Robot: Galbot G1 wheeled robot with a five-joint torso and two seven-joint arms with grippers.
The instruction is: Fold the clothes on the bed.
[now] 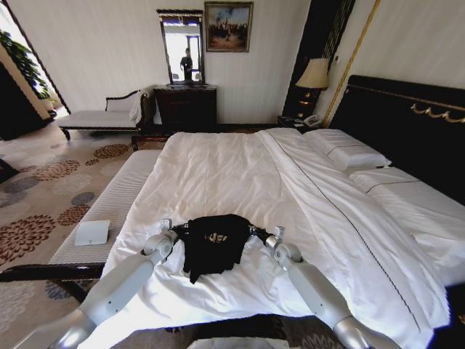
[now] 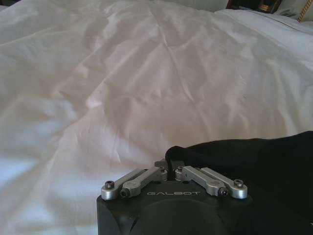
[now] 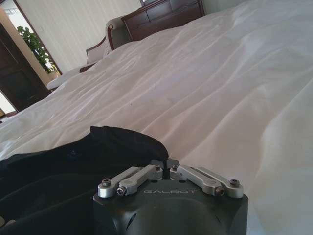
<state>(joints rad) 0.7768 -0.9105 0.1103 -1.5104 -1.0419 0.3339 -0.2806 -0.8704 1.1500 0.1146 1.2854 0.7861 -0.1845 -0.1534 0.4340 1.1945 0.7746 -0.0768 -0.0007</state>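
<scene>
Both of our arms come up from the bottom of the head view and meet at the black T-shirt (image 1: 215, 242), which lies low in the centre of the frame, on the near part of the bed (image 1: 240, 167); our left gripper (image 1: 177, 233) is at the shirt's upper left corner and our right gripper (image 1: 256, 233) at its upper right corner. In the left wrist view the linkage bars are folded inward and the tips are pressed together on an edge of black cloth (image 2: 254, 161); in the right wrist view the right gripper (image 3: 164, 164) is the same, closed with a fold of the shirt (image 3: 122, 144) pinched between its tips.

The shirt looks already gathered; it is compact, with only part of the white lettering (image 1: 216, 238) visible, and a loose part hangs toward the lower left of the garment. We judge that no fold is made yet, though both top corners are held and the cloth is doubled on itself; the shape is not yet a neat rectangle, so spreading the shirt out and all the folding seem left to do. The white sheet around it is wrinkled; a pale bench (image 1: 109, 211) stands at the left of the frame.
</scene>
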